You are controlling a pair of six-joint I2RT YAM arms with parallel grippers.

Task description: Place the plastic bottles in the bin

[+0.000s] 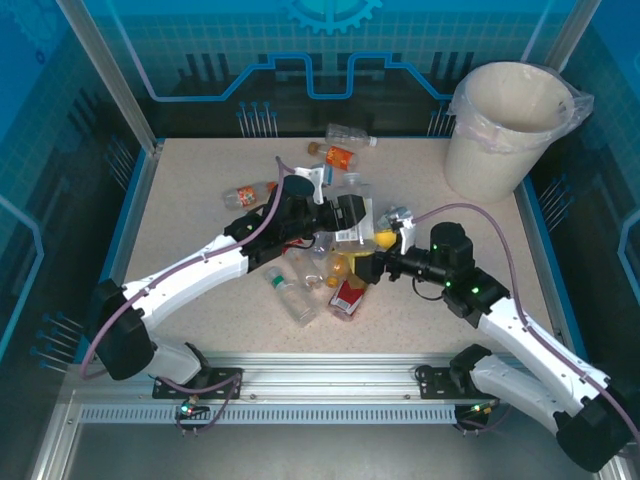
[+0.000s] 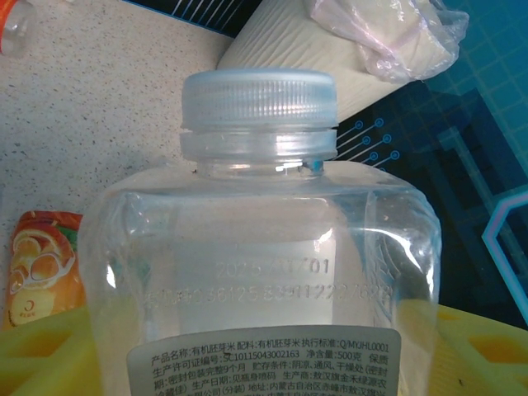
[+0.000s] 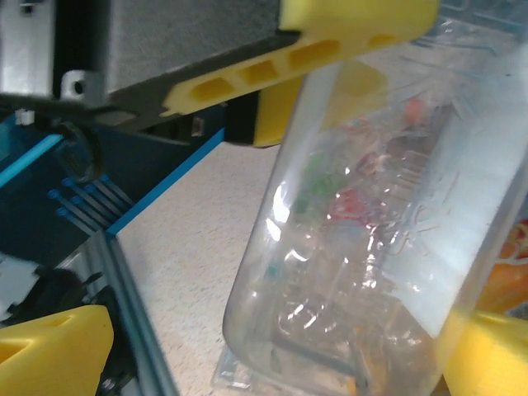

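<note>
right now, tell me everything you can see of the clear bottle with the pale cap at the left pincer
It is a clear, square-shouldered plastic bottle that looks empty. A ribbed pale grey screw cap is shut on its neck, a faint stamped date line crosses the body, and a white label of small print sits low down. It is held between the left pincer's yellow pads, which flank its sides, with the cap end pointing toward the back edge of the table.
</note>
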